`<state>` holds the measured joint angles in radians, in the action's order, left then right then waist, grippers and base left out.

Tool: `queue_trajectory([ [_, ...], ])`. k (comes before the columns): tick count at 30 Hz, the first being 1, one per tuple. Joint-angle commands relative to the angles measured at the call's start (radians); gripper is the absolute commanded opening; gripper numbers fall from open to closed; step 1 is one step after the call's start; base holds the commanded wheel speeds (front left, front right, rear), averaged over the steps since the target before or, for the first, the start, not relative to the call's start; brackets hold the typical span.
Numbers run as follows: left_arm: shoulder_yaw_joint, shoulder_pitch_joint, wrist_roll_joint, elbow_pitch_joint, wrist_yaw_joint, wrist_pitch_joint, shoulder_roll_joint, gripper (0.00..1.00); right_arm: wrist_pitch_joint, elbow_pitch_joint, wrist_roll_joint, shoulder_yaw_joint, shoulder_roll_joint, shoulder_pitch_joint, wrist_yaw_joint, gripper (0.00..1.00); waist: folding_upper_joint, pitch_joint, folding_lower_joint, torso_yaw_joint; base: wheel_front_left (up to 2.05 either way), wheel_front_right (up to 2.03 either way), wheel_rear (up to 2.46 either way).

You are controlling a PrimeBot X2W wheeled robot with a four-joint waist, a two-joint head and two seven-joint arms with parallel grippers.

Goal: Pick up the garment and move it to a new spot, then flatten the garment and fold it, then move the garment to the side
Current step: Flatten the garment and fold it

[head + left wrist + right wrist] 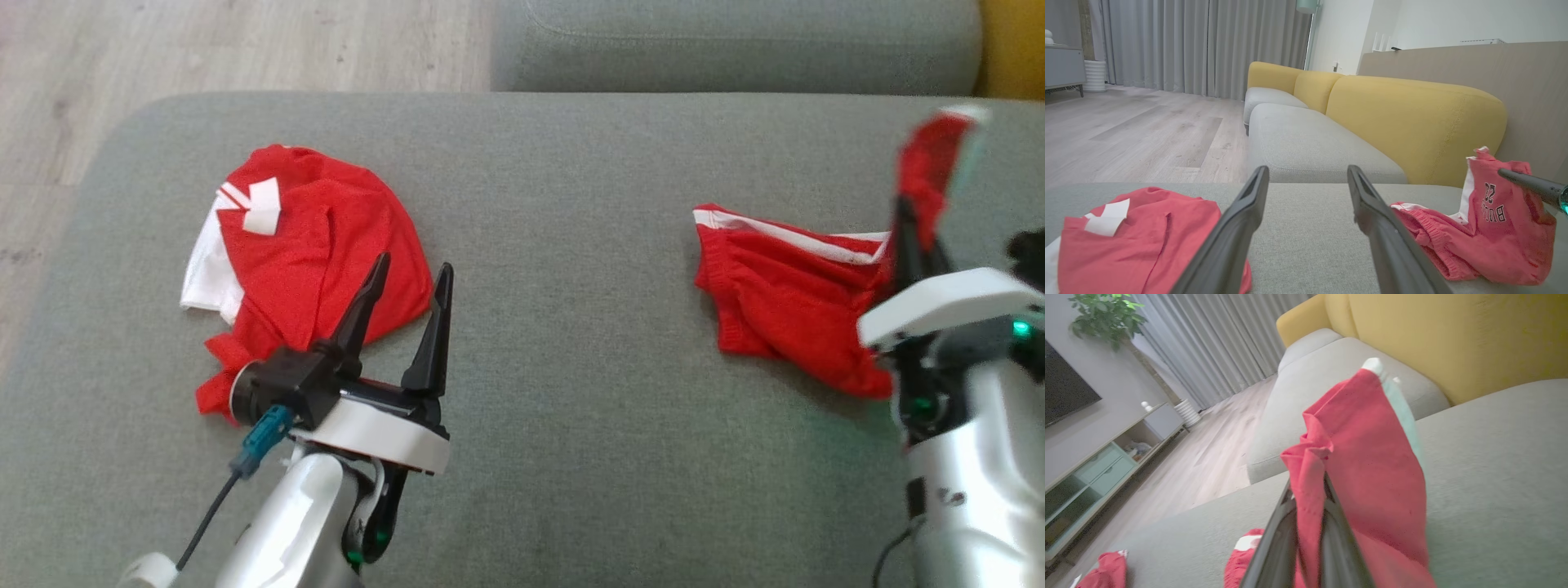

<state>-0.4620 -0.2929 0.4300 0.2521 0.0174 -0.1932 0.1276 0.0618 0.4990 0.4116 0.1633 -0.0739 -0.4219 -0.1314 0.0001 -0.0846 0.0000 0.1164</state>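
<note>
The garment [784,286] is a pair of red shorts with a white stripe, lying crumpled at the right of the grey couch seat [555,384]. My right gripper [904,216] is shut on one corner of it and holds that corner lifted above the seat. In the right wrist view the red cloth [1372,457] is pinched between the dark fingers [1278,539] and stands up past them. From the left wrist view the shorts [1486,228] show dark lettering. My left gripper [413,263] is open and holds nothing, hovering at the near edge of a second red garment.
A second red and white garment [318,245] lies bunched at the seat's left. Another grey cushion [735,41] lies beyond, with a yellow backrest [1412,118] to the right. Wooden floor [163,49] borders the seat's far left edge.
</note>
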Motion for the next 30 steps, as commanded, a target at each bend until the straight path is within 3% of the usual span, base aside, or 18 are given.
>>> queue_trajectory([
  [1,0.027,-0.029,-0.009,-0.037,-0.006,0.001,0.018,1.0,0.0,-0.046,0.015,-0.043,-0.006,-0.024,0.001,0.0,-0.0001,0.007,0.0,0.006,0.0,0.0,0.0],
  [11,0.018,-0.011,-0.005,-0.065,-0.019,0.025,0.032,1.0,-0.04,-0.03,0.127,-0.342,-0.058,0.013,0.001,0.0,-0.0001,0.033,0.0,0.035,0.0,0.0,0.0],
  [21,0.039,-0.003,0.004,-0.096,-0.041,0.022,0.052,1.0,-0.093,0.089,0.144,-0.533,-0.083,0.0,0.001,0.0,-0.0001,0.031,0.0,0.02,0.0,0.0,0.0],
  [22,0.041,0.0,0.006,-0.096,-0.044,0.019,0.053,1.0,-0.109,0.109,0.13,-0.548,-0.075,-0.004,0.001,1.0,-0.0001,0.034,0.0,0.013,0.0,0.0,0.0],
  [25,0.041,0.006,0.012,-0.095,-0.046,0.017,0.053,1.0,-0.163,0.177,0.078,-0.598,-0.043,-0.019,0.001,1.0,-0.0001,0.039,0.0,-0.011,0.0,0.0,0.0],
  [30,0.039,0.005,0.014,-0.098,-0.049,0.015,0.053,1.0,-0.23,0.198,0.066,-0.58,-0.025,-0.031,0.001,1.0,-0.0001,0.047,0.0,-0.038,0.0,0.0,0.0],
])
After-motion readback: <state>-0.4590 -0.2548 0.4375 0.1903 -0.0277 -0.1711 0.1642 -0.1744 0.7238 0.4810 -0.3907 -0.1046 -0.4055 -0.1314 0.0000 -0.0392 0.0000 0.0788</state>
